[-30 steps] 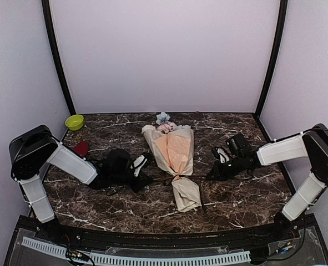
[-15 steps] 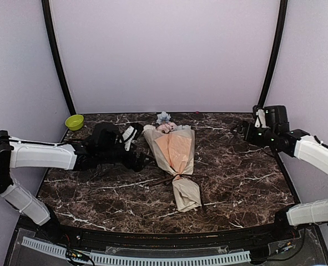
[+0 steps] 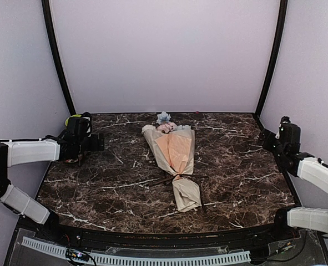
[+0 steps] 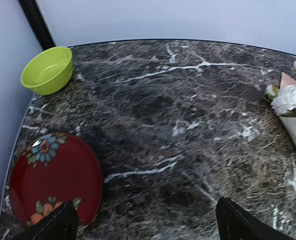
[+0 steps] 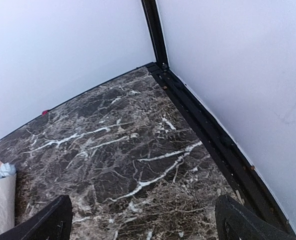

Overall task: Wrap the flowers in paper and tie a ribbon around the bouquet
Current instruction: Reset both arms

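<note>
A dark brown marble-patterned table (image 3: pixel 108 183) with white veins sits inside plain pale lilac walls (image 3: pixel 164 55). Black posts (image 3: pixel 57 61) rise at its far left and right corners. Light is soft and even.

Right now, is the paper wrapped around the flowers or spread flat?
Wrapped. The paper forms a cone around the flowers, whose heads show at its far end, and the ribbon cinches it.

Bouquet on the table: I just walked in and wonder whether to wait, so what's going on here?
Nothing is being handled right now. The bouquet lies wrapped in the middle of the table, flowers at the far end, the ribbon around its narrow part. The left gripper and right gripper are open and empty, out at opposite sides, well clear of it.
</note>
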You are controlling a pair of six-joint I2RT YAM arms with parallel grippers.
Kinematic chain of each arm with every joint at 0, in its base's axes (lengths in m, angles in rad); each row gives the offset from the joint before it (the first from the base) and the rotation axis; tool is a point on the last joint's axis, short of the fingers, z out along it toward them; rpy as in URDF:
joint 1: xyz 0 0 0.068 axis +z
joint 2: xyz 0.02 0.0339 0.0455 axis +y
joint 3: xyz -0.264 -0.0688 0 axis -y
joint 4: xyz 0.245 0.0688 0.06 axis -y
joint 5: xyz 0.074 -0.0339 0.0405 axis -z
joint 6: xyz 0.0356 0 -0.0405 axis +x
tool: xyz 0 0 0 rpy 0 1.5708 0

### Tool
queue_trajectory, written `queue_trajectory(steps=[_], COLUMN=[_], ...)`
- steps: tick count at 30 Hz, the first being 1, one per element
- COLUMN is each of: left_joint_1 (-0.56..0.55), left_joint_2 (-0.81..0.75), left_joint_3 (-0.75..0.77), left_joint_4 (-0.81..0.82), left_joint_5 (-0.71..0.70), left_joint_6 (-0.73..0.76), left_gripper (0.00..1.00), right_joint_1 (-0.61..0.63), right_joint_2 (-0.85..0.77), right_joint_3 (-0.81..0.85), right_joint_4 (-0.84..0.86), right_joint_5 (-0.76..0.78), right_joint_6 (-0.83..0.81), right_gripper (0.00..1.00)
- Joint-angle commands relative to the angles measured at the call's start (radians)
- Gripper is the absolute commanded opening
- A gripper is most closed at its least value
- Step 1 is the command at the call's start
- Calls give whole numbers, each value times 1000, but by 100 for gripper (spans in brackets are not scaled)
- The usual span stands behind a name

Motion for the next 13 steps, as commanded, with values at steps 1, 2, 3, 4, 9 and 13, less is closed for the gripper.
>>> queue_trajectory(steps=[1, 2, 3, 4, 9, 13], left_joint_1=[3, 5, 6, 7, 15, 20], left_joint_2=[-78, -84, -86, -85, -77, -74], left_joint_3=[-118, -142, -165, -184, -233, -271], left_joint_4=[125, 165, 203, 237, 348, 421], left_joint_5=[-280, -315, -346, -374, -418, -421], left_joint_6=[18, 42, 68, 91, 195, 259], left_gripper=[99, 99, 99, 99, 99, 99], right_joint_1=[-5, -5, -5, -5, -4, -5], right_joint_2=[-25, -22, -16, -11, 24, 19], right_joint_3=[-106, -120, -130, -136, -155, -182], right_joint_4=[264, 279, 287, 290, 293, 338], right_joint_5=[101, 101, 141, 153, 174, 160], right_joint_6=[18, 18, 42, 42, 34, 33], right_gripper=[100, 100, 100, 100, 100, 100])
